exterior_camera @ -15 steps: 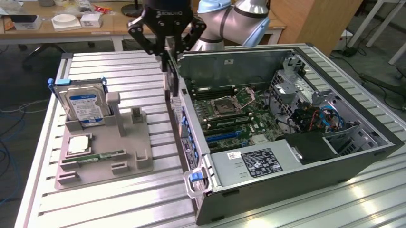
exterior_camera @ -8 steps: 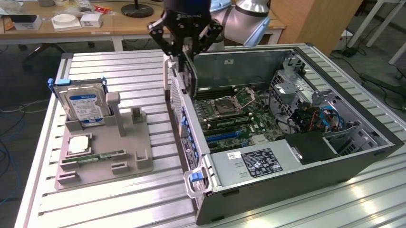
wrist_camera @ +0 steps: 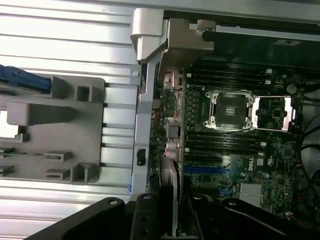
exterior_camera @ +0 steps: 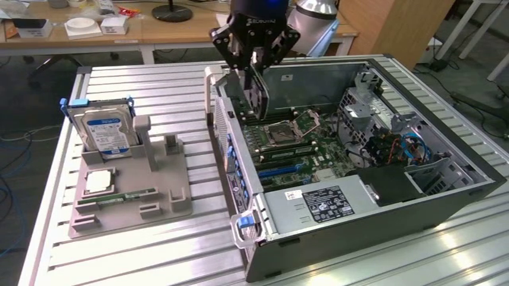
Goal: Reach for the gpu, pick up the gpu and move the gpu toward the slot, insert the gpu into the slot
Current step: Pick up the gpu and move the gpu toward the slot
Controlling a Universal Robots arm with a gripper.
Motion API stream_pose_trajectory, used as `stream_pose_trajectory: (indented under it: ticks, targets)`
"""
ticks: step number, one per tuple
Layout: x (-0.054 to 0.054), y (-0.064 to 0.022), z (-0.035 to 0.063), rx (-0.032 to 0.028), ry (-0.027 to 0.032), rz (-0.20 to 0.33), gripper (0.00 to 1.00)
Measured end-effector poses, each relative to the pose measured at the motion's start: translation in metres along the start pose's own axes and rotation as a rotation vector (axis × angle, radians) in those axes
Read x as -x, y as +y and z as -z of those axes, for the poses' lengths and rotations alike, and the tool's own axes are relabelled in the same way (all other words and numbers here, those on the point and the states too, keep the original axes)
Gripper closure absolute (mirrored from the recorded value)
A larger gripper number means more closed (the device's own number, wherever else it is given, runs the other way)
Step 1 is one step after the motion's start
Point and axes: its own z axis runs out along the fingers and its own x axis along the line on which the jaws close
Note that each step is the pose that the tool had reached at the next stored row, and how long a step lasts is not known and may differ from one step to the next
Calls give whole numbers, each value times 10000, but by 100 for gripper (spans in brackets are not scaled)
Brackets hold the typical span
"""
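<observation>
pincer [exterior_camera: 256, 70], jaws closed narrow on the top edge of the gpu [exterior_camera: 260, 101], holds it upright over the open case [exterior_camera: 374, 226], near the blue slot [exterior_camera: 278, 170]; the card looks light, stiff and fragile, best gripped on bare board edge, clear of its contacts.

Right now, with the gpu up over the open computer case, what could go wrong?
1. The gripper holds the gpu in the air above the board, and it is not seated in the blue slot. Lowering off line could strike the open processor socket, which lies nearby.
2. The gpu's metal bracket end rides close to the case's rear wall, so it might catch there on the way down.
</observation>
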Motion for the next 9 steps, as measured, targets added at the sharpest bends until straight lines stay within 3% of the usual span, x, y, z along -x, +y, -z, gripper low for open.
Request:
stream_pose_trajectory:
  ticks: [1, 2, 4, 9]
  targets:
    - [26, -1, 0, 0, 0, 0, 73]
    - [138, -7, -1, -26, 3, 1, 73]
    - [375, -20, -6, -418, 29, 4, 73]
    - [473, -26, -16, -419, 28, -100, 73]
